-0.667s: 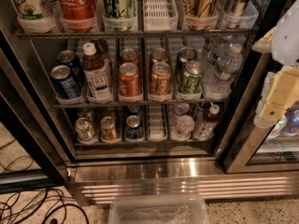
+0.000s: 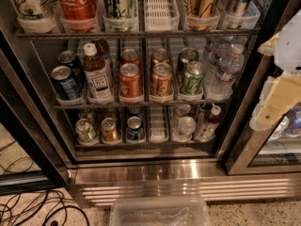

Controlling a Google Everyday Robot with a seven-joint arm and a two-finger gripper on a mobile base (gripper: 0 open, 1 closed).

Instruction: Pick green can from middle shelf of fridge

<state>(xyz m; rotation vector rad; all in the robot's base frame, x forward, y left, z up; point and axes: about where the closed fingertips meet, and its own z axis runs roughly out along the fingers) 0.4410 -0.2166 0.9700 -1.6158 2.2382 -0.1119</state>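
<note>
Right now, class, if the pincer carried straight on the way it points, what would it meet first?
The pincer, at the right edge, seems angled down-left; probably the fridge's black door frame first, not the green can. Depth is unclear.

Red Coca-Cola can (image 2: 77,1) up top. Blue metal can (image 2: 65,82), white-cap labelled bottle (image 2: 97,76), red-brown can (image 2: 130,80), orange can (image 2: 161,79) in 1 row, L to R; clear plastic water bottle (image 2: 225,72) at R end. Clear plastic tub (image 2: 160,213) btm centre, black cables (image 2: 33,206) btm L.
</note>
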